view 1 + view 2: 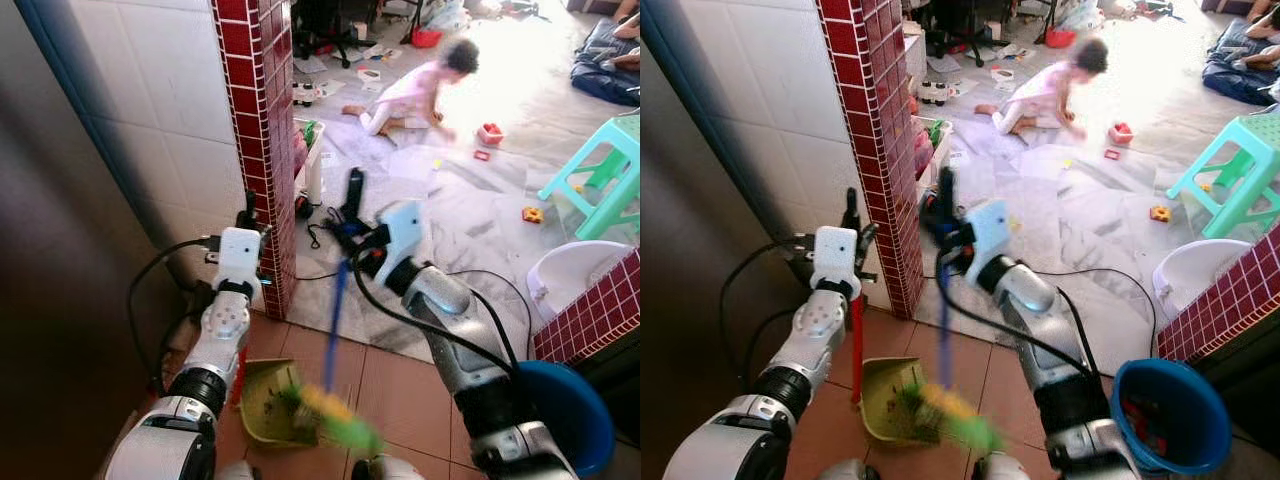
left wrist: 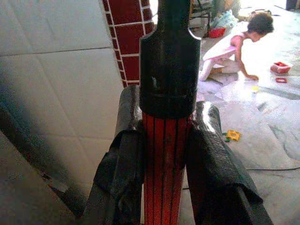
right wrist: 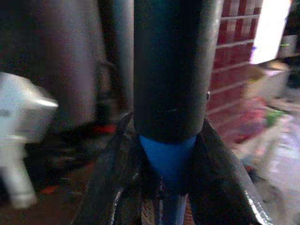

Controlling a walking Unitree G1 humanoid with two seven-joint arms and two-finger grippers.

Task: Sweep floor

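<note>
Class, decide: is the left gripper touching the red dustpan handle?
Touching. The left wrist view shows both black fingers pressed against the red handle of the left gripper.

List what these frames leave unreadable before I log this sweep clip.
- Broom head: motion-blurred in the eye views, bristles unreadable.
- Debris in the dustpan: hidden by the blurred broom.
- Blue bucket: cut off by the frame edge.
- Person on the far floor: blurred, overexposed.

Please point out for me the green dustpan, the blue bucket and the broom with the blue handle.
green dustpan (image 1: 885, 395): right eye view, on its inner pan surface.
blue bucket (image 1: 1170, 415): right eye view, on its inner wall near the rim.
broom (image 1: 945, 350): right eye view, on the blue handle above the blurred bristles.
</note>
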